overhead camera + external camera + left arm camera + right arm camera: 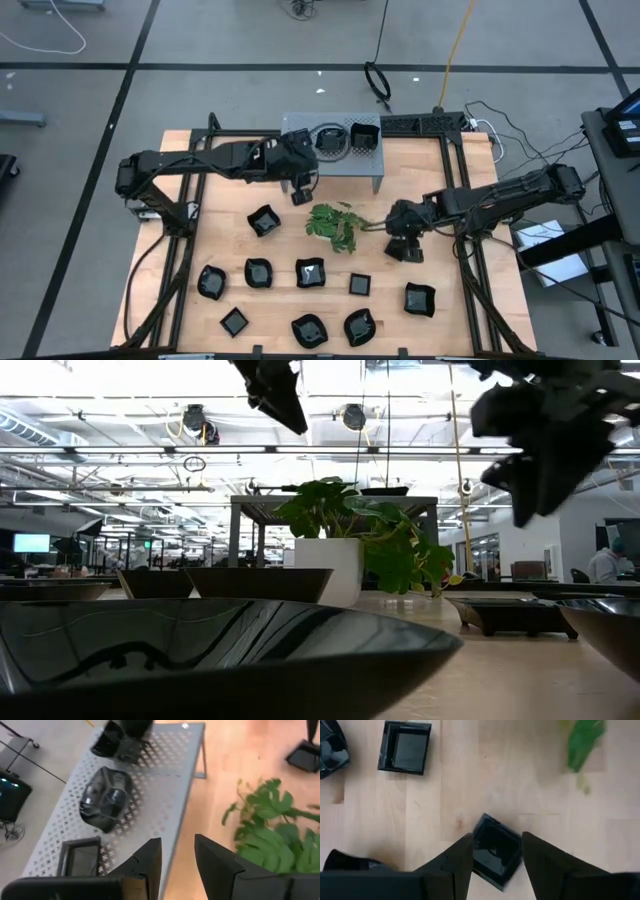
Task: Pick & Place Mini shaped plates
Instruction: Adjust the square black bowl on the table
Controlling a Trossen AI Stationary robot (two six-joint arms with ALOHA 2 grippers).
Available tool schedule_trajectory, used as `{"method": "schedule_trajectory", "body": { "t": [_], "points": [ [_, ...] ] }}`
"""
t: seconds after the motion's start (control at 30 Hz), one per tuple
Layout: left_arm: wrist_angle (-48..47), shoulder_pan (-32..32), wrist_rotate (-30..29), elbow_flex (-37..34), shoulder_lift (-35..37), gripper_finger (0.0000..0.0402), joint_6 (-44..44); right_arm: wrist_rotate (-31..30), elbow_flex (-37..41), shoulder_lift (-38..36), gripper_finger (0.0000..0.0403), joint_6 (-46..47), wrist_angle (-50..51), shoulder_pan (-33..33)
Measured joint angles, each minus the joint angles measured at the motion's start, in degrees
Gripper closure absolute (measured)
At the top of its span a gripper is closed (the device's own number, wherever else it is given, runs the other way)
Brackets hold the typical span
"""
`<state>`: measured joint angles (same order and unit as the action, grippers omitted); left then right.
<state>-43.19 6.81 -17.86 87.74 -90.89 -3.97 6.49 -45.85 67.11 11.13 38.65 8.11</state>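
Several glossy black mini plates (310, 272) lie flat on the wooden table, and a few more (364, 136) sit on the grey perforated stand (340, 165) at the far edge. My right gripper (402, 232) is open above one small square plate (496, 854), its fingers standing either side of it without touching; in the low view this gripper (540, 450) hangs clear of the table. My left gripper (300, 193) is open and empty at the stand's near edge. Its wrist view (177, 840) looks over a wavy-rimmed plate (105, 797) and a square plate (80, 857) on the stand.
A green leafy plant in a white pot stands on the table between the two grippers. Black frame rails (465, 260) run along the table's left and right sides. Bare wood shows to the right of the plant (520, 780).
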Motion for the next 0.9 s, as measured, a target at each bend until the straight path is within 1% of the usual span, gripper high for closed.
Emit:
{"method": "schedule_trajectory", "body": {
  "t": [0.13,0.27,0.33,0.5,0.73,0.9],
  "points": [
    [-0.45,-1.95,-0.02,0.0,-0.02,0.0279,0.71,-0.36,4.83,0.02,0.0246,3.46,-6.41,2.5],
    [-0.67,-3.44,-0.01,0.0,-0.02,0.0279,1.38,-0.77,9.62,0.08,0.0248,7.36,-15.66,4.91],
    [-1.42,-4.1,-0.05,0.0,-0.02,0.0279,1.53,-2.55,11.61,0.51,0.0252,9.88,-19.07,6.23],
    [-2.68,-5.55,-0.13,0.0,-0.02,0.0279,2.03,-9.3,12.78,2.58,0.0256,14.75,-19.81,9.5],
    [-3.88,-7.0,-0.16,0.0,-0.02,0.0279,4.2,-11.09,12.81,6.95,0.0257,16.94,-21.68,13.02],
    [-3.93,-7.98,-0.16,0.0,-0.02,0.0279,4.98,-11.31,12.79,9.51,0.0257,18.57,-22.36,14.04]
  ]
}}
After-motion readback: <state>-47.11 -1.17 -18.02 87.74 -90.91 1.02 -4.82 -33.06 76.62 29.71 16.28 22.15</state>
